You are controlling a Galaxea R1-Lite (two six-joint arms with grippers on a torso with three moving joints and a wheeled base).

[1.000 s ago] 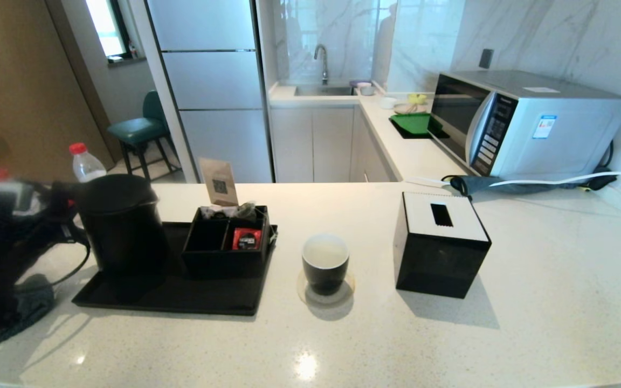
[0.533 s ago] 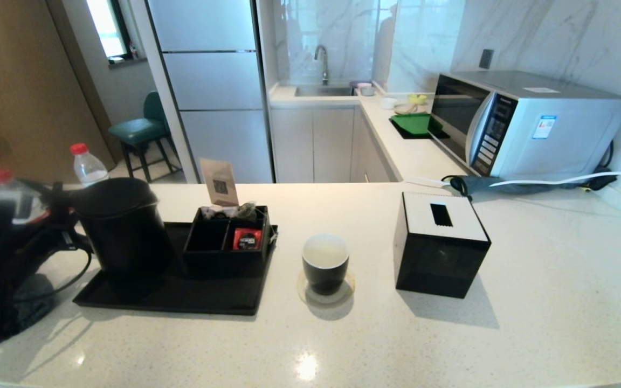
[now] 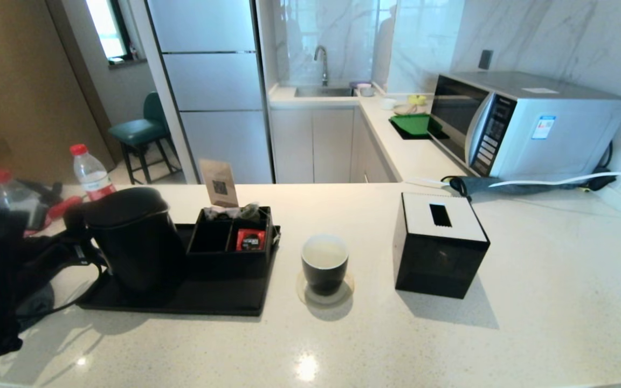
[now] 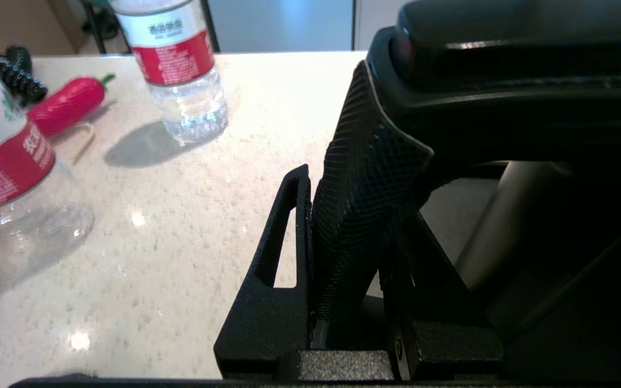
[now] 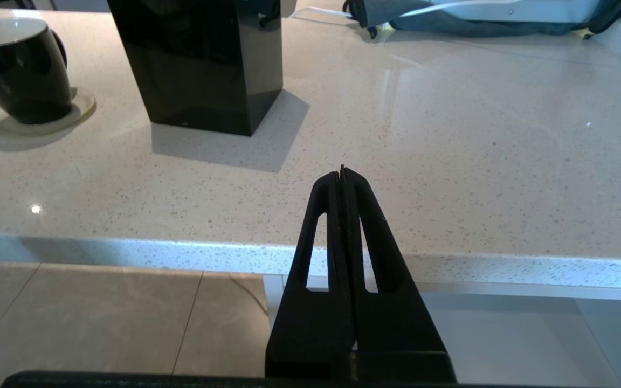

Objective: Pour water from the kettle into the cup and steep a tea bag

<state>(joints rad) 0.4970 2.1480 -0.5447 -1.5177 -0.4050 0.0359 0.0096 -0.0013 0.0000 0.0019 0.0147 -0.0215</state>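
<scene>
While gripped by left end effector (image 4: pixel 343 231), kettle (image 3: pixel 135 237) above tray's (image 3: pixel 181 299) left edge.

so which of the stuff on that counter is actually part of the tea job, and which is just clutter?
Job:
kettle, handle in the left claw
cup on its coaster
tea bag: can't make it out
right claw: shut, parked off the counter edge

Clutter:
black box
two bottles
red sachet in the tray organiser
microwave
</scene>
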